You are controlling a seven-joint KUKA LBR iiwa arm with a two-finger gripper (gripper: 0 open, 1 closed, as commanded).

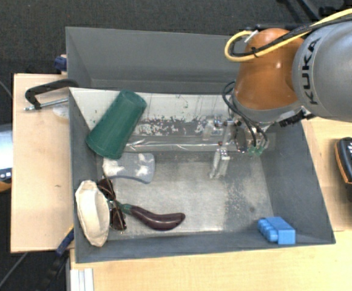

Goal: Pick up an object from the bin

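The gripper [221, 161] hangs over the bare floor of the bin [152, 59] well right of the tipped green cup [116, 124], with a purple aubergine [159, 219] below that cup and a blue block [277, 230] far to its lower right.

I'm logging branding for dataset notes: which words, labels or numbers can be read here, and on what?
"KUKA": dark letters running up the grey arm.
Green cup, blue block and the other things in the bin: no text that I can read.

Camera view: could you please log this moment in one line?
claw above bin floor, right of centre | green cup back-left | blue block front-right
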